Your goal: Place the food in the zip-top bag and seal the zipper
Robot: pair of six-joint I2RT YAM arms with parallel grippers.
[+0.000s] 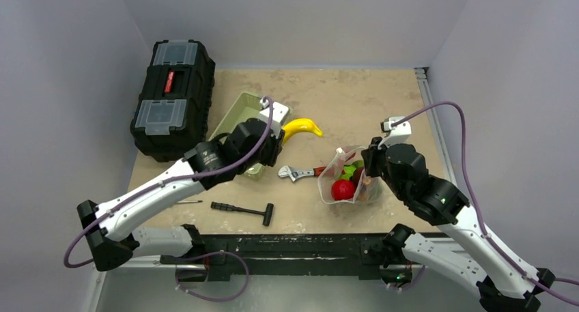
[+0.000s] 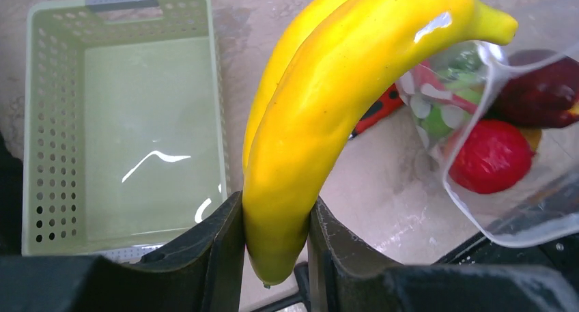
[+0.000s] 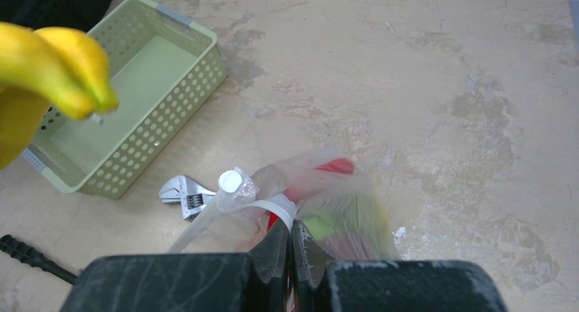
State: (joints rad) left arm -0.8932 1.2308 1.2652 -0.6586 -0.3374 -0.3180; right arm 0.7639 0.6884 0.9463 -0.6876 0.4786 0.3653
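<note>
From above, the left arm [image 1: 157,189] stretches far across the table [image 1: 355,100], its banana [image 1: 302,128] left of the zip-top bag [image 1: 332,175]. Left wrist: the left fingers [image 2: 218,254] pinch the banana's end. Right wrist: the right fingers [image 3: 273,247] press together on the bag's rim.

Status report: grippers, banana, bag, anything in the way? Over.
Left gripper shut on banana, beside basket. Right gripper shut on zip-top bag rim, mouth open, red fruit inside. Wrench on table between basket and bag.
</note>
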